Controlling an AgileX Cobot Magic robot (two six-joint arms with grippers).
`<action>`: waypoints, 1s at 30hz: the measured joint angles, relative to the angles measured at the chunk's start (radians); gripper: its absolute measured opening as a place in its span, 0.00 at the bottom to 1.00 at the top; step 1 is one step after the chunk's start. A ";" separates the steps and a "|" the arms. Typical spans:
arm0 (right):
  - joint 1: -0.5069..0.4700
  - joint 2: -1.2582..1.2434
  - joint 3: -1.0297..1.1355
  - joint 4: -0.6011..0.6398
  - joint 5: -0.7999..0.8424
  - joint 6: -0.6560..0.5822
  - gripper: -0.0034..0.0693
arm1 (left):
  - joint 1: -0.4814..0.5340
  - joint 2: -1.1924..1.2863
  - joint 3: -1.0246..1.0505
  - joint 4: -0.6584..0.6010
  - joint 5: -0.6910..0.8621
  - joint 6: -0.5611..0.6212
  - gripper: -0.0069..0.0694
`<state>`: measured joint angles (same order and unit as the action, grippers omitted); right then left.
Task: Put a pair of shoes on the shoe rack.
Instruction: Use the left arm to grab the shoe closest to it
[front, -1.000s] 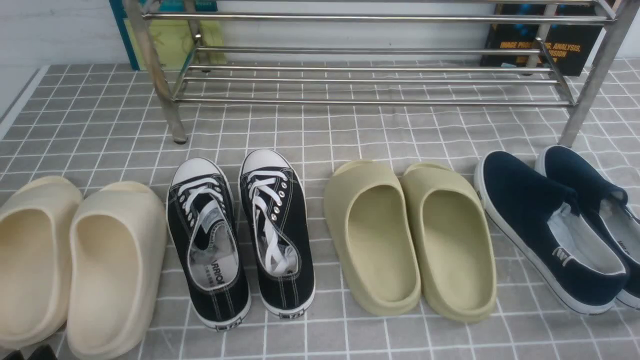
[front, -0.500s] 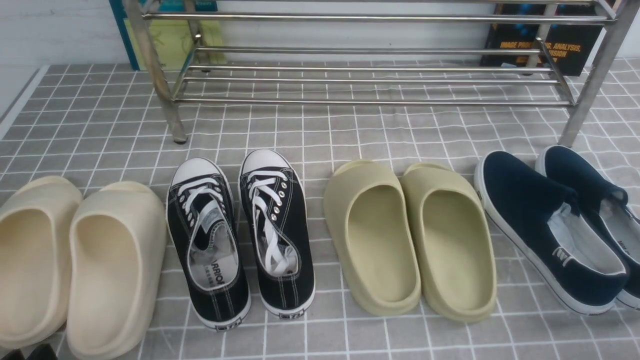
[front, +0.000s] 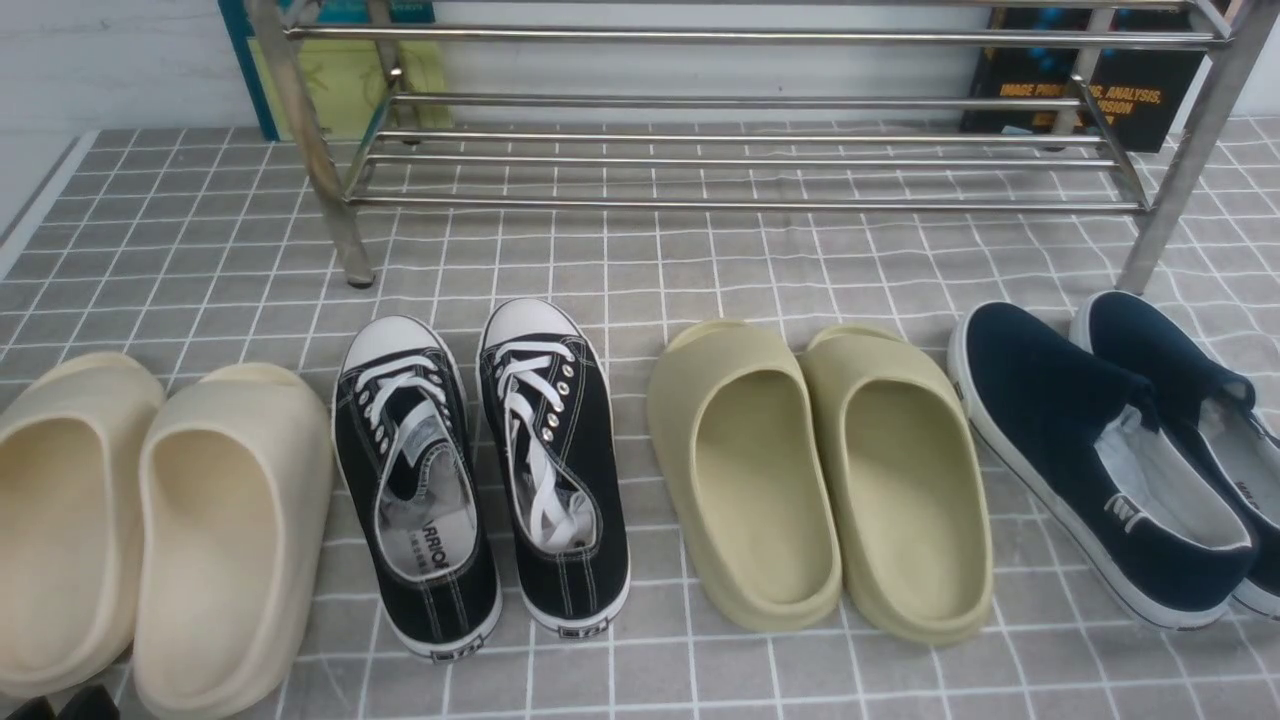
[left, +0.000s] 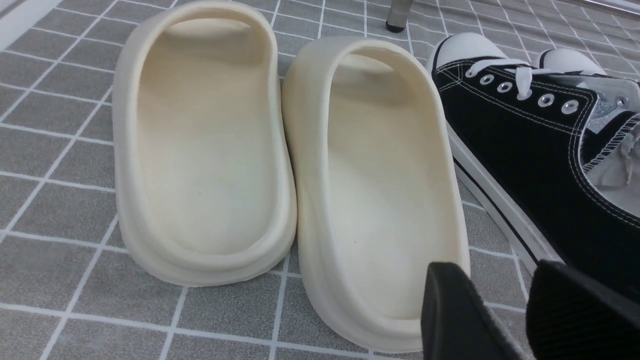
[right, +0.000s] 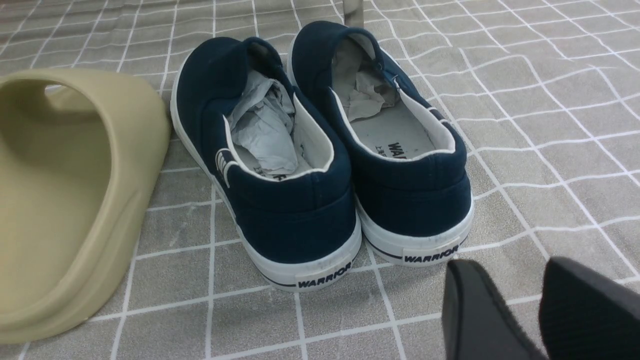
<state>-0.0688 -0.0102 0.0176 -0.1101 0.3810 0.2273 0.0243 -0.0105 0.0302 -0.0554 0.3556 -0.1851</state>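
Jaws parted, empty, left gripper (left: 495, 272), right gripper (right: 507, 267)

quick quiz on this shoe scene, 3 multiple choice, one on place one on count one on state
1. What lies between the cream slippers and the olive slippers?
A) a box
B) the black sneakers
C) nothing

2. How many pairs of footwear show in the front view?
A) four
B) three
C) five

3. Relative to the shoe rack, the black sneakers are:
A) on its lower bars
B) on its top bars
C) on the checked cloth in front of it, toes toward it

Answers:
1 B, they sit side by side between the two slipper pairs.
2 A, cream, black and olive pairs plus the navy slip-ons.
3 C, the rack's bars carry no shoes.
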 joint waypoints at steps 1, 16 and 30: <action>0.000 0.000 0.000 0.000 0.000 0.000 0.38 | 0.000 0.000 0.000 -0.004 0.000 0.000 0.40; 0.000 0.000 0.000 0.000 0.000 0.000 0.38 | 0.000 0.000 0.000 -0.112 -0.032 0.000 0.40; 0.000 0.000 0.000 0.000 0.000 0.000 0.38 | 0.000 0.000 0.000 -0.845 -0.096 -0.138 0.40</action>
<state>-0.0688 -0.0102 0.0176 -0.1101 0.3810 0.2273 0.0243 -0.0105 0.0302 -0.9004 0.2598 -0.3227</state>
